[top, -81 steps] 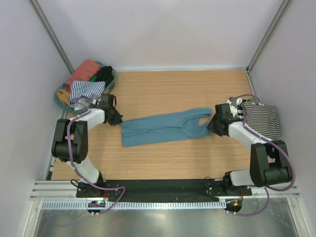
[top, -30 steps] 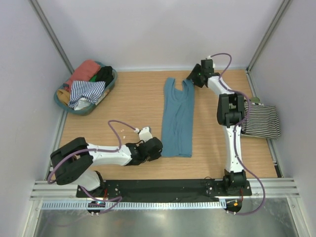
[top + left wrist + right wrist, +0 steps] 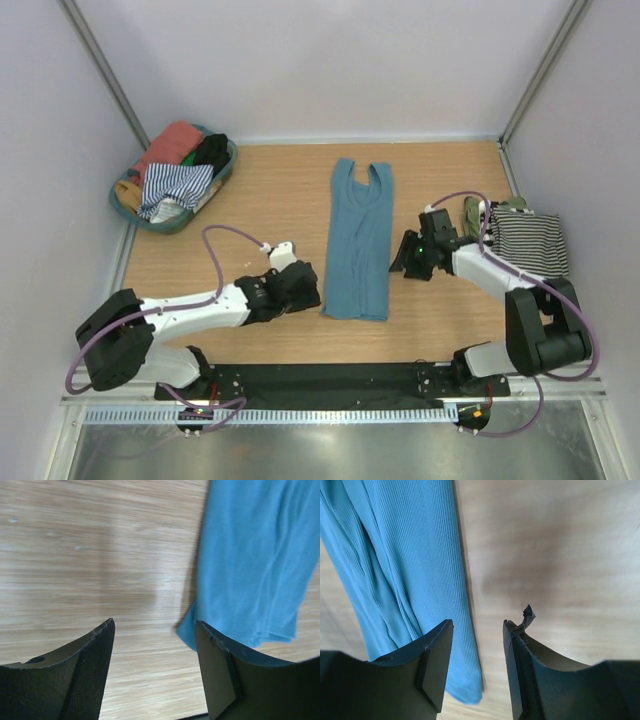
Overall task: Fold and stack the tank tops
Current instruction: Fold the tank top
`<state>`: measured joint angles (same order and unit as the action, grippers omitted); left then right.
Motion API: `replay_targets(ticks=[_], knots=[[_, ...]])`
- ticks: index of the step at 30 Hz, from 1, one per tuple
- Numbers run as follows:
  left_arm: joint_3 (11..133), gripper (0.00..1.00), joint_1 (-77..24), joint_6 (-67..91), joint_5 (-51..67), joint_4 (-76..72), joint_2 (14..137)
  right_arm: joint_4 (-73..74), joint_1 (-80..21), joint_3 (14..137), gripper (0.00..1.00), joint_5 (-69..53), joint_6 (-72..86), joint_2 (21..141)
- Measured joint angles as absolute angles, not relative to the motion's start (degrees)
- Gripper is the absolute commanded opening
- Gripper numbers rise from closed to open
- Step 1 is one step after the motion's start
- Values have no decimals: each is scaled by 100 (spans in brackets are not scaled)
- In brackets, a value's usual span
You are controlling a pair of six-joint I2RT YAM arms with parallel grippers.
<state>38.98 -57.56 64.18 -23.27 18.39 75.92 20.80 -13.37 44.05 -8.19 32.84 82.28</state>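
Two pincers are down low at the table, one on each side of the cloth. The left pincer (image 3: 155, 630) has its jaws spread with only bare wood between them, the near left corner of the teal top (image 3: 360, 245) lying just beside one finger. The right pincer (image 3: 477, 625) also stands parted and holds nothing, poised over the top's right edge about midway along. The teal top lies flat as a long narrow strip in the middle of the table (image 3: 270, 190), straps at the far end and hem toward the arms.

To my eye the danger is a bad bite. If the left jaws close where they stand, they may catch only wood or just the upper layer of the corner, and the strip would skew or open out when lifted. The right pincer, sitting at the very edge, could nip a thin fold that slips free.

By count: one teal top laid out; one striped top (image 3: 530, 245) folded at the right edge, with olive cloth (image 3: 472, 212) showing at its far left corner; one basket (image 3: 125, 212) at the far left holding at least four bunched pieces, namely coral, black, striped and mustard.
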Motion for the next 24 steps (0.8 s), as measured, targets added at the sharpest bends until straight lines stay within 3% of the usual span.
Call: replay_targets(ticks=[13, 20, 24], knots=[[4333, 41, -5749, 6075, -1369, 1262, 8331, 2587, -2366, 3142, 51, -1160, 3638, 6709], [4327, 35, -5749, 6097, -858, 919, 8755, 2569, -2620, 2696, 42, -1197, 4003, 6560], [4257, 34, -5749, 6117, -694, 766, 8871, 2386, -2783, 2604, 25, -1188, 4215, 6552]])
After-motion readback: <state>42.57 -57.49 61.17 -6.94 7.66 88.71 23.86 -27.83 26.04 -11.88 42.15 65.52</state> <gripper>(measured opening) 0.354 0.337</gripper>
